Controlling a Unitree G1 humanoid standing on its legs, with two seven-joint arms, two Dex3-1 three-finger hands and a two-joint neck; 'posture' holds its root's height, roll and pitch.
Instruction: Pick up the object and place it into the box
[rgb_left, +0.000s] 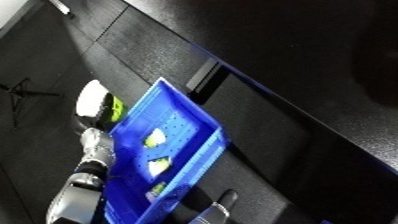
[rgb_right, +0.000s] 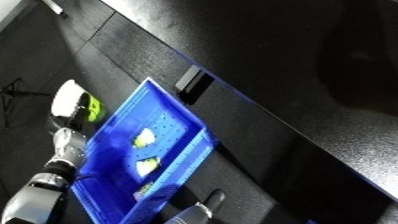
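Left hand (rgb_left: 96, 107), silver-grey with black fingers, sits at the left outer wall of the tilted blue plastic bin (rgb_left: 200, 114) and appears curled round a small yellow-green object (rgb_left: 116, 109); which way that object's long axis points cannot be told. Pale yellow-green items (rgb_left: 155, 138) lie on the bin's perforated floor. Right hand (rgb_right: 210, 201) shows only as dark fingers at the near edge, just right of the bin; whether it is spread or curled cannot be told.

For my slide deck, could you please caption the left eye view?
Left hand holds a yellow-green object beside the blue bin, which already contains similar items.
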